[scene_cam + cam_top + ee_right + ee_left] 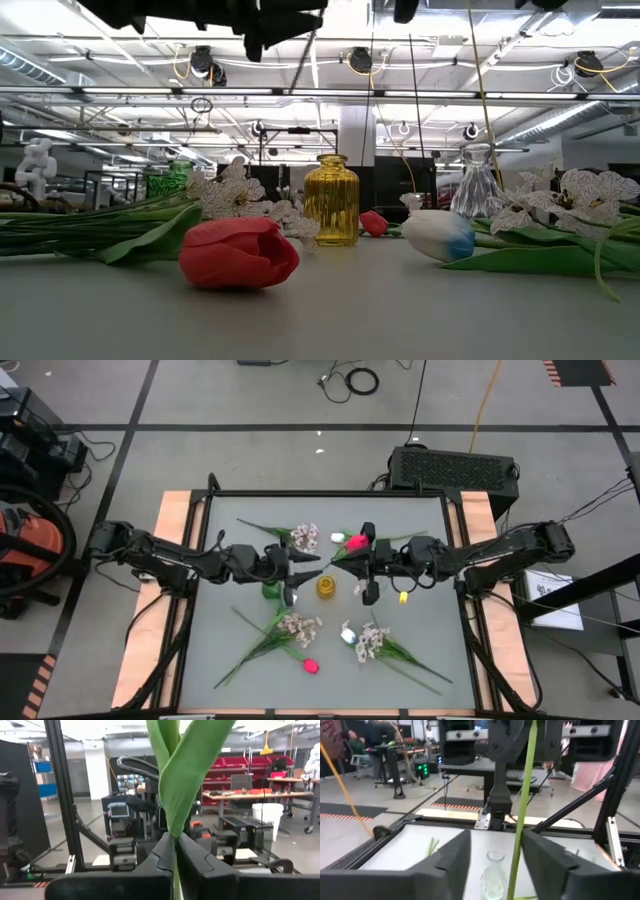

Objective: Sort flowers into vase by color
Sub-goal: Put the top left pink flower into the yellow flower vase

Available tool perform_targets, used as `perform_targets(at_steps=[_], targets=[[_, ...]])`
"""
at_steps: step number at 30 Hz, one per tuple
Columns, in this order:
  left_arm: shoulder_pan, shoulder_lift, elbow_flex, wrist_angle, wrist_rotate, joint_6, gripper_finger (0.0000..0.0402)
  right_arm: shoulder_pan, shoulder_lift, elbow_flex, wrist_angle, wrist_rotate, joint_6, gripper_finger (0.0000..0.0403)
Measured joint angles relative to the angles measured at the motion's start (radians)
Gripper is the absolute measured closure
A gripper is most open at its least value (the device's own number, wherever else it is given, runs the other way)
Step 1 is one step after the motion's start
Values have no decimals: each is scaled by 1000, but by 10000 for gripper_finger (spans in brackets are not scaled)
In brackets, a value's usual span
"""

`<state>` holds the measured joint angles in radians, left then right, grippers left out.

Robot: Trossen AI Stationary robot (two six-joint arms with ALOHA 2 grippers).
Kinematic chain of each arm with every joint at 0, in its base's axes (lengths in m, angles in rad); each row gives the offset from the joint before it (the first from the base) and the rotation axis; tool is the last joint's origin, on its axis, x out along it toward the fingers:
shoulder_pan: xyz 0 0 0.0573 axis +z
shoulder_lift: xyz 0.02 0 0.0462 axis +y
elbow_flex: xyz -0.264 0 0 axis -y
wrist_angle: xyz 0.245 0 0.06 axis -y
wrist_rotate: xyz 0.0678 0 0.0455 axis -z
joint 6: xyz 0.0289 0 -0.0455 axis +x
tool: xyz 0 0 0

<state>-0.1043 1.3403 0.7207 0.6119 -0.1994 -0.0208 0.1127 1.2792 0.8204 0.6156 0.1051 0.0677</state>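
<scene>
**Right jaws clamp a tulip stem above the vases**

While a red tulip head [238,252] lies nearest in the low view, a white tulip [438,235] rests just behind it at about 3 o'clock, with leafy stems and whitish blossom sprays [575,196] spread to both sides. Farther back on the surface [420,600] stand an amber ribbed vase [331,200] and a clear glass vase [477,182]. Above the middle, the right gripper [175,851] has its jaws pressed together on a green leafy stem [182,780], its pink-red tulip [356,542] lifted at the surface's 12 o'clock side. The left gripper [495,851] faces it from 9 o'clock, jaws apart, the same thin stem [522,810] running between them without touching, above and just left of the amber vase.
</scene>
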Motion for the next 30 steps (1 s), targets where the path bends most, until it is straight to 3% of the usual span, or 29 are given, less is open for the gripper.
perform_targets(at_steps=[4,10,18,25,30], targets=[[0,-65,0,-83,-1,0,167,1,-81,0,-129,0,11,402],[-1,-174,0,-250,0,0,158,1,-180,0,-307,3,52,403],[-3,-261,0,-495,8,0,158,39,-256,0,-446,157,77,403],[-3,-262,0,-518,6,95,158,32,-239,0,-442,182,74,403],[-3,-260,0,-514,4,113,158,19,-154,0,-383,181,99,402]])
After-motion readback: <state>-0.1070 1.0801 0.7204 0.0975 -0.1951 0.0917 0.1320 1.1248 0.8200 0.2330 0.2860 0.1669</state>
